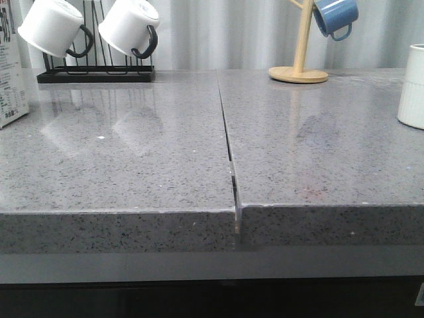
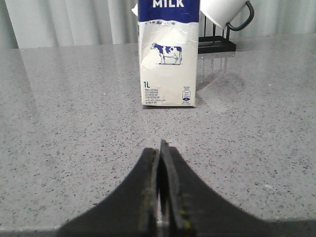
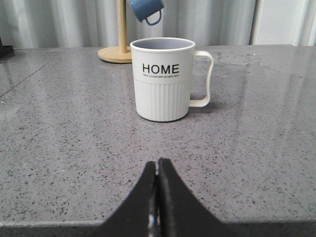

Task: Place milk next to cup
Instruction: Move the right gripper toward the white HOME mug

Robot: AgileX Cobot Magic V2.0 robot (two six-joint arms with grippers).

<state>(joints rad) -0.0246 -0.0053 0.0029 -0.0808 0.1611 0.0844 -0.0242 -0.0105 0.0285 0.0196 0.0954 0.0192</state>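
In the front view, the grey counter ran across the frame, split by a seam down its middle. The milk stood at the far left edge, only partly in frame. The cup stood at the far right edge, also cut off, so the two were well apart. Behind the milk, two white mugs hung on a black rack. Toward the right rear, a blue mug hung from a wooden stand. Neither arm showed here.

In the left wrist view, the milk stood upright on the counter, its cow picture facing the camera and its top cut off. The left gripper was clenched with its fingers pressed together, holding nothing, and sat apart from the carton. A white mug and the rack showed just behind the milk.

In the right wrist view, the cup stood upright, "HOME" facing the camera. The right gripper was likewise clenched and empty, short of the cup. The blue mug and stand stood behind it.
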